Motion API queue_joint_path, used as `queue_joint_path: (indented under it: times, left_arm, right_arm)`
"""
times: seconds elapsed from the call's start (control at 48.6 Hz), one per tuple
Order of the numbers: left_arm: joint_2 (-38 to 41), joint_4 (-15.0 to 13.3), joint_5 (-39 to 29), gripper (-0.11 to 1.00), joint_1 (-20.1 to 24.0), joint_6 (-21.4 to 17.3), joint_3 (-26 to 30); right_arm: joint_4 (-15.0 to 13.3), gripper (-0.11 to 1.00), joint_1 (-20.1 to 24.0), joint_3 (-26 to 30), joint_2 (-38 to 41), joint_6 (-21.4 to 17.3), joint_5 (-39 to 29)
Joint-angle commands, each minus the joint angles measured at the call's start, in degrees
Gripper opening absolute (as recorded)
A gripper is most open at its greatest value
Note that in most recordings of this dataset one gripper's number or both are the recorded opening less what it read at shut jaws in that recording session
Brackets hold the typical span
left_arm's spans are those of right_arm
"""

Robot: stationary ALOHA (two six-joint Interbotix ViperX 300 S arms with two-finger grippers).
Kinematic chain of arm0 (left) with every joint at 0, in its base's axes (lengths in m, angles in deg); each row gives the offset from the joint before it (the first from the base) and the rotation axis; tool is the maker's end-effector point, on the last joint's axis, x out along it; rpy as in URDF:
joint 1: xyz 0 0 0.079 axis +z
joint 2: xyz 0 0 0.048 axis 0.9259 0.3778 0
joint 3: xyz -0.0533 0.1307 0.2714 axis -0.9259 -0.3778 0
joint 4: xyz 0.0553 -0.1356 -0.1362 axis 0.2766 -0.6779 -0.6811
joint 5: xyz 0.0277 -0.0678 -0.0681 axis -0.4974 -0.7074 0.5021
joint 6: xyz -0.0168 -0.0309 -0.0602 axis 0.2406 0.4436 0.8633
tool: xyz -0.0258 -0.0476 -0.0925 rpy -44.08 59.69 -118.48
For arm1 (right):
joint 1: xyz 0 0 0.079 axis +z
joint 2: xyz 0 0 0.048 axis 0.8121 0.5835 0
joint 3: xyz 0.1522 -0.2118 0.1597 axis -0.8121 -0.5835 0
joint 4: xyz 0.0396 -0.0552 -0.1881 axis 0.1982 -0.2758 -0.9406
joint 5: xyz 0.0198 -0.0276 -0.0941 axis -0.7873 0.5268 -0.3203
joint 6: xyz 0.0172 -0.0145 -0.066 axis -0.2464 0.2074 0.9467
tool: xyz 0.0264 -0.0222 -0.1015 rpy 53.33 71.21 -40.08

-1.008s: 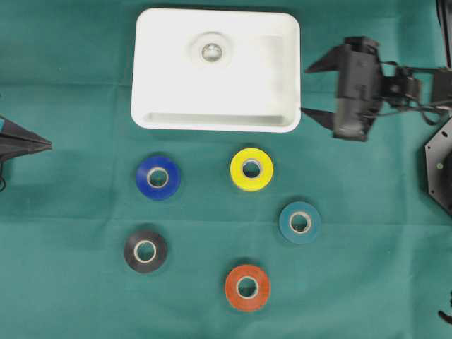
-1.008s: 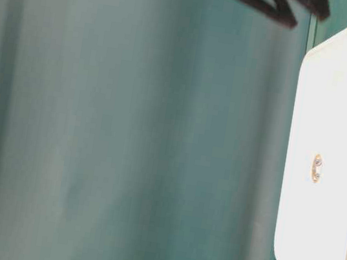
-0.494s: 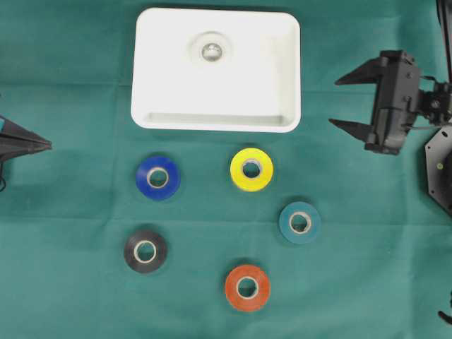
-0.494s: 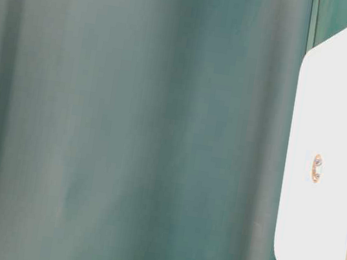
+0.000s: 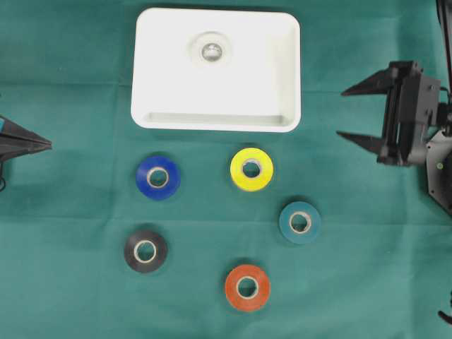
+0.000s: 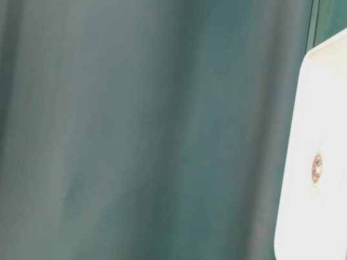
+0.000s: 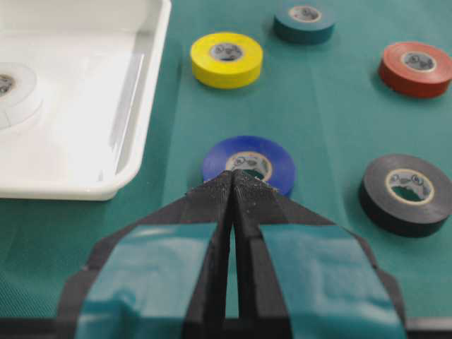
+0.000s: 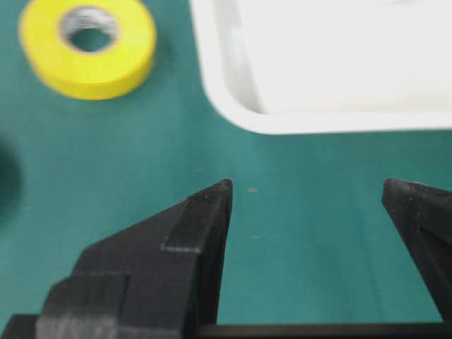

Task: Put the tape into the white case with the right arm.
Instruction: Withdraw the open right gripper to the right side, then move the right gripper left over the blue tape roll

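The white case [image 5: 215,113] lies at the back middle, with a white roll of tape [image 5: 211,50] inside it. Several tape rolls lie on the green cloth in front of it: blue [image 5: 157,177], yellow [image 5: 251,169], teal [image 5: 299,222], black [image 5: 145,251] and orange [image 5: 247,287]. My right gripper [image 5: 341,113] hovers right of the case, open and empty, pointing left. In the right wrist view the right gripper [image 8: 306,185] faces the case's corner [image 8: 318,121] and the yellow tape [image 8: 88,46]. My left gripper [image 5: 48,145] is shut at the far left. In its own view the left gripper [image 7: 233,176] points at the blue tape [image 7: 277,164].
The right arm's black base [image 5: 439,166] stands at the right edge. The table-level view shows only blurred green cloth and the case, with the white tape's core visible inside. Open cloth lies between the case and the right gripper.
My right gripper has drawn back to the right, away from the case's right side, and slightly toward the front, staying open. The left gripper and all the tapes have not moved.
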Motion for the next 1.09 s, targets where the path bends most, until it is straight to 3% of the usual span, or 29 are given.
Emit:
queue_joint_path:
  times: [0.0,0.329,0.699,1.07]
  left_arm:
    - [0.4,0.1,0.3,0.00,0.1,0.1,0.8]
    - [0.4,0.0,0.3,0.00,0.1,0.1,0.8]
    - [0.4,0.0,0.3,0.00,0.1,0.2,0.8]
    - [0.5,0.0,0.3,0.00,0.0,0.2,0.8]
  right_arm:
    - [0.2,0.63,2.8,0.4,0.0,-0.2,0.4]
    - [0.2,0.62,12.2,-0.6,-0.1,-0.4,0.3]
    - [0.2,0.62,12.7,0.2,1.0,-1.3,-0.8]
    - [-0.1,0.62,13.2,6.4,10.8,-1.2,0.2]
